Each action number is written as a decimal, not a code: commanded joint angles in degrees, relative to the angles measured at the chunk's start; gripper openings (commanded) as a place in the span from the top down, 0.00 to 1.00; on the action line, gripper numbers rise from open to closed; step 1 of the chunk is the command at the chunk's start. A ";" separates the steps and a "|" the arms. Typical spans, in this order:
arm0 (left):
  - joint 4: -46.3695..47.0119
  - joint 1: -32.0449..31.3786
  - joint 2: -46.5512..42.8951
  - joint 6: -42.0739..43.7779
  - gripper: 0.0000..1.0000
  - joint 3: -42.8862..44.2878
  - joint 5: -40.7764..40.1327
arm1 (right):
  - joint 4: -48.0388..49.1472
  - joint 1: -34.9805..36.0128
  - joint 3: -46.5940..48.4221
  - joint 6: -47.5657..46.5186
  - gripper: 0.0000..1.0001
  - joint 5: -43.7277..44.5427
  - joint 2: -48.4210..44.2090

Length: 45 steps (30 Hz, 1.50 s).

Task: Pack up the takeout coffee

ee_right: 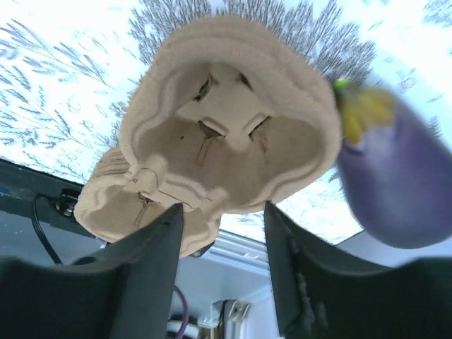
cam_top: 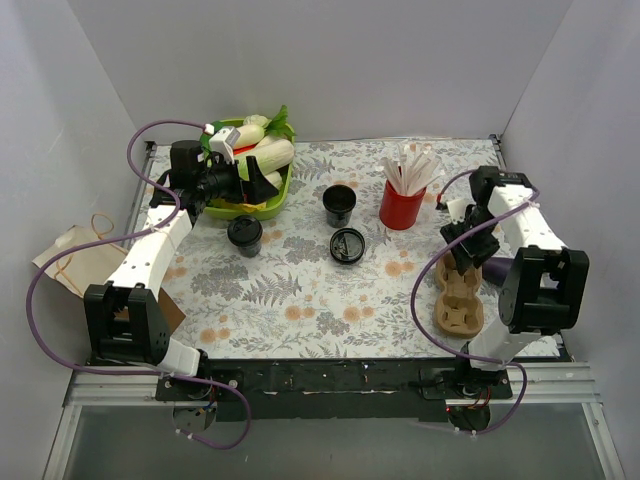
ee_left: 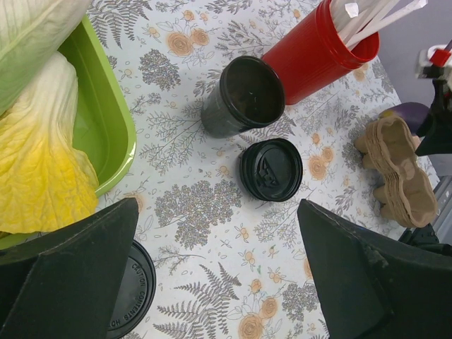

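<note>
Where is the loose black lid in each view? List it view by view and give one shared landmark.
Top external: the loose black lid lies mid-table, just in front of the open black cup.
Left wrist: the lid sits near the centre, below the open cup.
Right wrist: not in it.
Shared landmark: the tan cup carrier, seen in all three views.

Left pincer (ee_left: 217, 205), right pincer (ee_right: 224, 207) agape

Bright, even light, soft shadows; blur on the purple eggplant (ee_right: 395, 183) in right wrist view.
</note>
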 commanded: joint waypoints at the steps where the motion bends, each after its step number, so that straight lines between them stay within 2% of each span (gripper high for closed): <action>1: 0.55 -0.20 -1.28 -0.24 0.02 2.10 1.46 | -4.49 -0.06 5.96 3.45 0.36 -6.95 -3.77; 2: 0.64 -0.20 -1.11 -0.33 0.02 2.10 1.46 | -4.86 0.02 5.26 4.67 0.32 -6.96 -3.69; 3: 0.64 -0.20 -1.02 -0.41 0.02 1.93 1.46 | -4.86 0.03 3.95 4.77 0.21 -6.43 -3.43; 7: 0.72 -0.20 -0.76 -1.03 0.02 1.83 1.29 | -4.33 0.03 -4.13 5.21 0.15 -4.31 -2.55; 11: 0.29 -0.20 -1.19 -0.50 0.02 2.01 0.67 | -3.98 0.11 -5.73 6.44 0.20 -4.59 -2.72; 15: 0.28 -0.20 -2.07 -0.33 0.02 0.96 0.32 | -3.10 0.11 -6.35 7.41 0.34 -3.00 -2.02; 24: 0.64 -0.29 -2.43 -0.50 0.02 -0.36 0.41 | -2.31 0.11 -6.52 9.34 0.35 -2.56 0.17; 30: 0.72 -0.28 -1.99 -0.50 0.02 -0.54 0.49 | -2.13 0.81 -3.45 10.05 0.36 -2.12 2.63; 32: 0.72 -0.20 -2.07 -0.50 0.02 -0.63 0.50 | -2.05 1.25 -3.27 10.05 0.40 -1.95 2.73; 33: 0.72 -0.20 -2.07 -0.50 0.02 -0.71 0.41 | -2.13 1.34 -3.18 9.96 0.49 -1.86 2.81; 40: 0.29 -0.20 -2.60 -0.06 0.02 -0.80 0.41 | -3.36 2.84 -3.27 8.56 0.71 1.81 -0.08; 42: 0.28 -0.20 -2.60 -0.15 0.02 -0.63 0.76 | -3.54 2.75 -2.31 7.68 0.81 3.23 -1.05; 45: 0.37 -0.20 -2.08 -0.50 0.02 0.16 1.63 | -3.72 2.66 -0.56 6.45 0.86 4.81 -2.01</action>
